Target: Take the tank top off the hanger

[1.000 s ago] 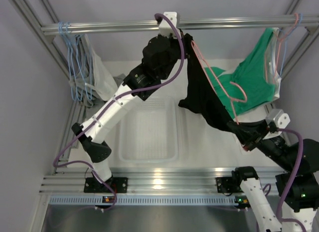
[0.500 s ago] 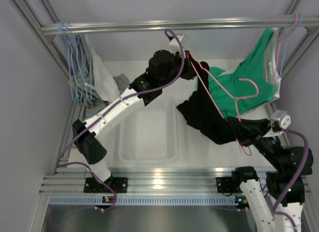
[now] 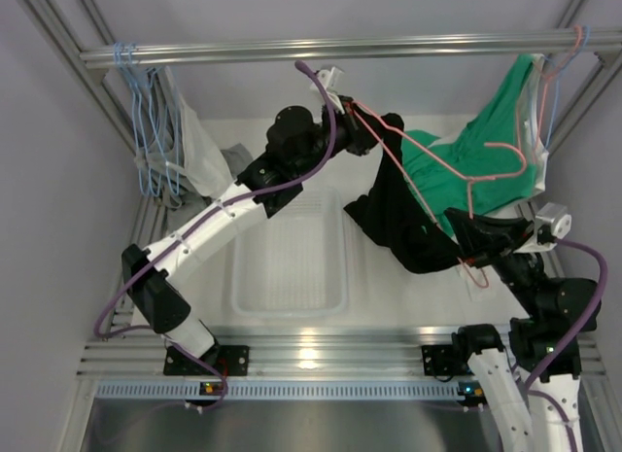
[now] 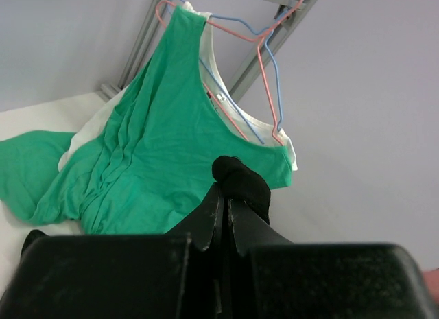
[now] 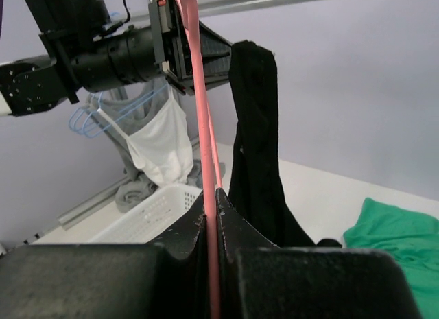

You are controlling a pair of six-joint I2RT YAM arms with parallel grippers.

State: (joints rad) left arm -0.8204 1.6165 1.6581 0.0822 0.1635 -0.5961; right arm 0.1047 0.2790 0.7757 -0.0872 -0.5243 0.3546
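Top view: the black tank top (image 3: 398,224) hangs at centre-right of the frame, along the pink hanger (image 3: 394,165).
Left wrist view: the left gripper (image 4: 223,195) fingers are pinched together on its strap.
Right wrist view: the right gripper (image 5: 211,202) fingers are clamped on the hanger wire.

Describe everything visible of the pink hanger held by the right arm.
The pink hanger is thin, smooth wire, seemingly plastic-coated. It is off the rail and tilted, clamped in the shut right gripper. Its upper end reaches toward the left gripper, which pinches the black tank top hanging beside it.
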